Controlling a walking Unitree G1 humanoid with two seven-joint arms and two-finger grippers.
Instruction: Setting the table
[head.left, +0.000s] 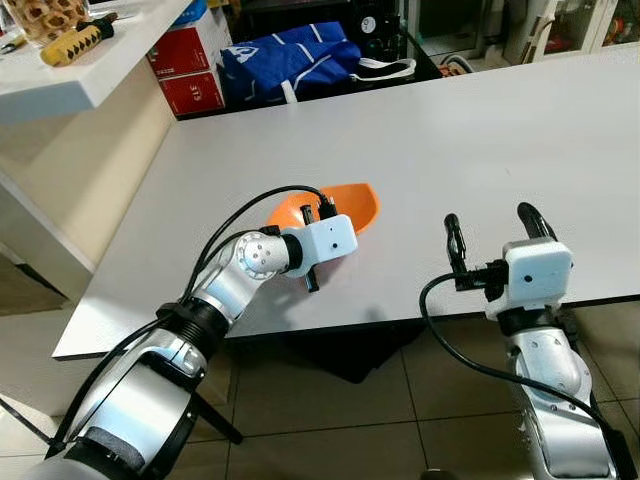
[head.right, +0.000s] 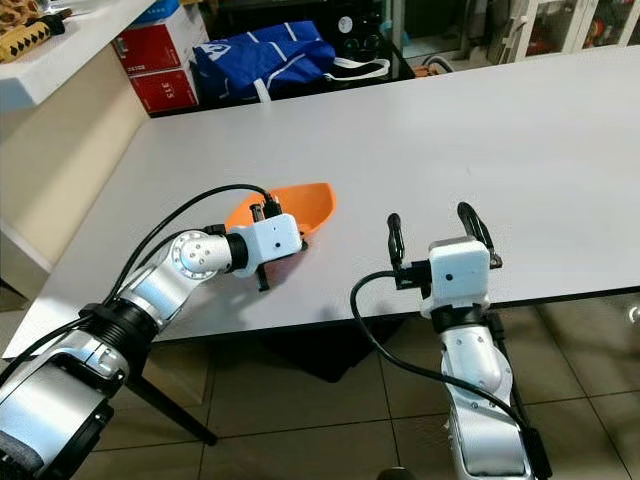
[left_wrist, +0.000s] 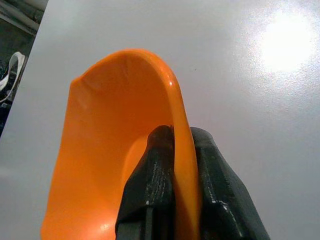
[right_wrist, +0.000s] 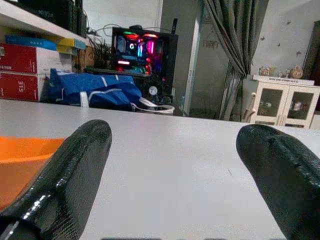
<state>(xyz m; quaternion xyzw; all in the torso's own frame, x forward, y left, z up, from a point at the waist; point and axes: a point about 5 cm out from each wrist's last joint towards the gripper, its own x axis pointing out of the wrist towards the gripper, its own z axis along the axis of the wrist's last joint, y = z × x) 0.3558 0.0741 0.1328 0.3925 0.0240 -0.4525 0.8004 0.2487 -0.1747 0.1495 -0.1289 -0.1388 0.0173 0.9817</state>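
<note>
- Near the desk's (head.left: 520, 130) front edge, toward its left corner, the left end effector (left_wrist: 175, 150) pinches the rim of an orange bowl (head.left: 345, 207), one finger inside and one outside.
- Tilted on its side, the bowl rests over the grey desk top.
- At the front edge, to the right and well apart from the bowl, the right end effector (head.left: 492, 230) hovers with its two black fingers (right_wrist: 70, 175) spread wide, gripping nothing.
- Beyond the far edge lie a blue bag (head.left: 285, 60) and red boxes (head.left: 185, 65).
</note>
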